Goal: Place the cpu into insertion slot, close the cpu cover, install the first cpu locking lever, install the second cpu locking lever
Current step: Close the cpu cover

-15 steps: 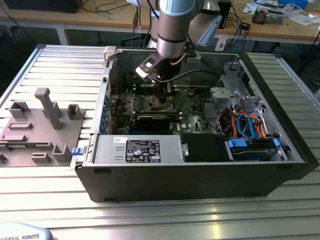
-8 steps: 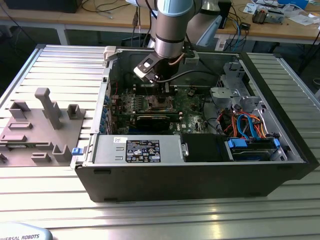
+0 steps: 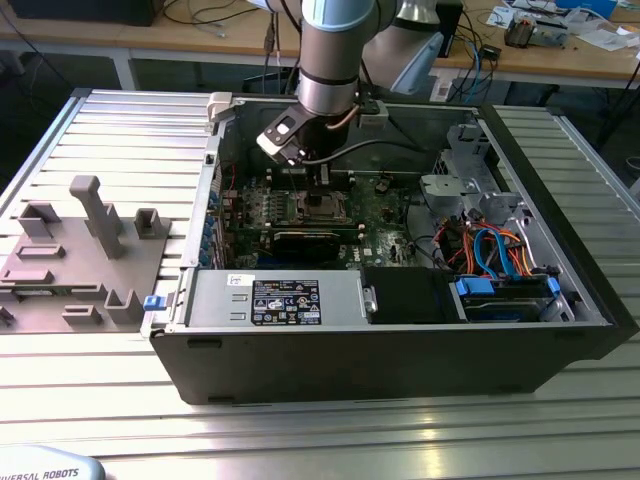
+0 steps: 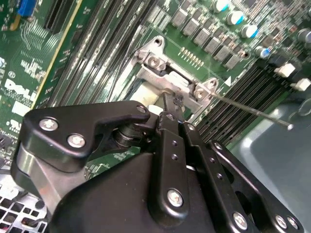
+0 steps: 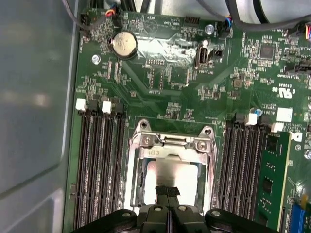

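Note:
The open computer case point(image 3: 400, 340) lies on the table with my arm reaching down into it. The insertion slot point(image 5: 136, 184) sits mid-board, its silvery rim showing in both wrist views. In it lies the cpu point(image 5: 177, 170), shiny top up. The cpu cover point(image 5: 167, 152) appears to lie flat around the chip. My gripper point(image 5: 167, 190) is shut, its black fingertips pressed together just over the chip's near edge with nothing seen between them. In the second wrist view the gripper point(image 4: 176, 103) tip is at the slot's hinge end. A thin locking lever point(image 4: 252, 112) sticks out sideways from there, unlatched.
Long black memory slots point(image 5: 99, 165) flank the socket, with a green memory module point(image 5: 273, 179) on one side. The grey case wall point(image 5: 34, 97) stands close by. A power supply point(image 3: 280, 300) and a drive bay with blue cables point(image 3: 500, 260) fill the case front. A grey fixture point(image 3: 80, 250) lies at the exterior view's left.

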You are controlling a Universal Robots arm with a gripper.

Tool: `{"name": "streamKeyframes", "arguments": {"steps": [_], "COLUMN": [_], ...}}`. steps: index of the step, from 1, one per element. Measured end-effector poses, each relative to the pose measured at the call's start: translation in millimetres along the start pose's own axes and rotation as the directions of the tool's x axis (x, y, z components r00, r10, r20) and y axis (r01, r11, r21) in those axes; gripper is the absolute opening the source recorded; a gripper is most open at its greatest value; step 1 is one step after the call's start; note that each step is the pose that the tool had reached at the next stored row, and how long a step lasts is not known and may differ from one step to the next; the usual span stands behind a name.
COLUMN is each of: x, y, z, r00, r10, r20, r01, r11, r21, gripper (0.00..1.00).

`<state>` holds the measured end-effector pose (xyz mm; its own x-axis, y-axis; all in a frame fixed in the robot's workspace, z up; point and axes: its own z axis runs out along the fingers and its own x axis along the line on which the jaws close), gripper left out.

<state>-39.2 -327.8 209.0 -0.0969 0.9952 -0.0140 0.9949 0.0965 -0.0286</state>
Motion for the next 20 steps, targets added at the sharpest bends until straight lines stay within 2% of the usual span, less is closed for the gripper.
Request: {"name": "streamKeyframes", "arguments": {"steps": [11,14,20], "x": [0.5,0.8,0.8], "y": [-4.7,-7.9,-8.5], "z": [1.8,2.3,4.2], "r00": [1.0,1.0,1.0], "r10": [0.0,0.0,0.0], "r20": [0.0002,0.0,0.0005], "r01": [0.0,0.0,0.0], "r11": [1.0,1.0,1.0], "r21": [-0.0001,-0.0002,0.0001], "gripper": [0.11,0.11,0.11]}}
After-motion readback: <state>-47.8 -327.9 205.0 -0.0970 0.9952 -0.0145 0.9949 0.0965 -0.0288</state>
